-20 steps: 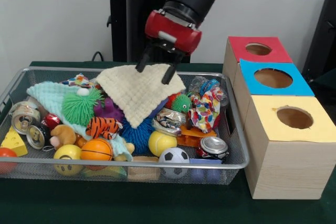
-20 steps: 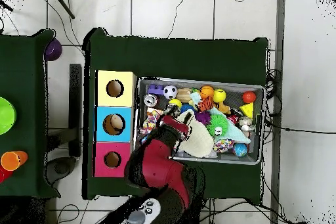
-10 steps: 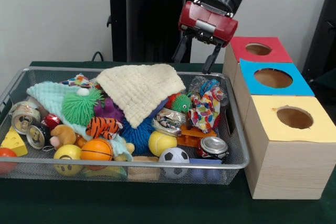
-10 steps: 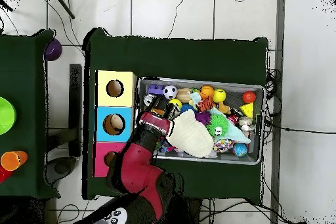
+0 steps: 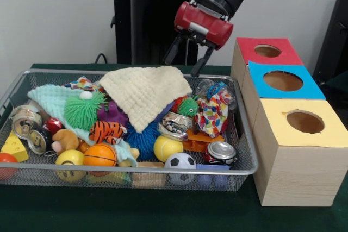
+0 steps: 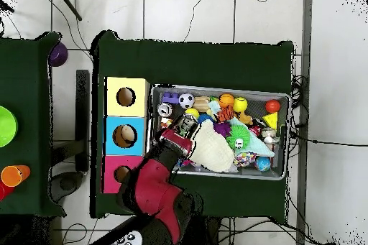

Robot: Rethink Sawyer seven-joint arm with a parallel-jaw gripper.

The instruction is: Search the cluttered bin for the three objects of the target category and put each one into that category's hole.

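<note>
Bin (image 5: 247, 169) sits on the green surface (image 5: 163, 213), crammed; target category unclear from here, so any of the balls, cans or cloths could be it. Gripper (image 5: 186, 61) hangs above the bin, fingers (image 5: 199, 68) spread and empty, probably lining up over the pile for a pick. Cream cloth (image 5: 144, 93) drapes over the middle of the heap and hides what's under it, main obstruction. Patterned cloth (image 5: 213, 111) and crushed can (image 5: 220, 152) lie toward the boxes. Soccer ball (image 5: 180, 162), yellow ball (image 5: 166, 147), orange ball (image 5: 99, 155) along the front. Red (image 5: 267, 51), blue (image 5: 283, 81) and yellow holes (image 5: 305, 121) all open, boxes just beside the bin.
</note>
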